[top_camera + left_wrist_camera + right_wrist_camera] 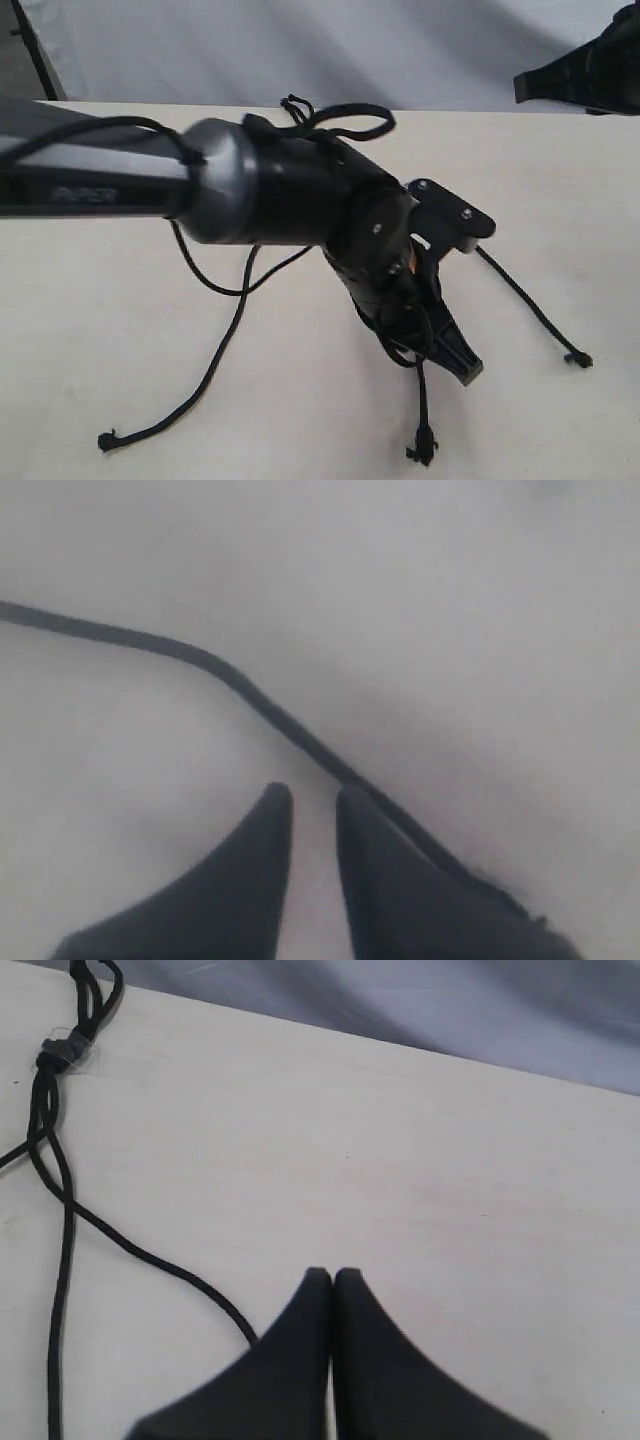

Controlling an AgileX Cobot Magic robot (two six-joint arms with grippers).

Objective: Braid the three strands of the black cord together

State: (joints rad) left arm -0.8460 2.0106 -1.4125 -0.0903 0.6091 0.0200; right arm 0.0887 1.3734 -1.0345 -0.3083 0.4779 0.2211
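The black cord lies on the pale table, its short loops (296,106) at the far edge and its grey band (60,1052) just below the loops (92,980). Three strands spread toward the near side: the left strand (205,375), the middle strand (422,410) and the right strand (530,305), each ending in a frayed knot. My left gripper (465,368) hangs low over the table by the middle strand. Its jaws stand slightly apart and empty (313,795), and a strand (270,705) runs just beside one fingertip (352,800). My right gripper (332,1275) is shut on nothing, well to the right of the band.
The left arm (260,185) crosses the middle of the exterior view and hides the cord's upper part. A thicker smooth cable (350,120) loops off that arm. The right arm (585,65) hangs at the far right corner. A grey backdrop (330,50) rises behind the table's far edge.
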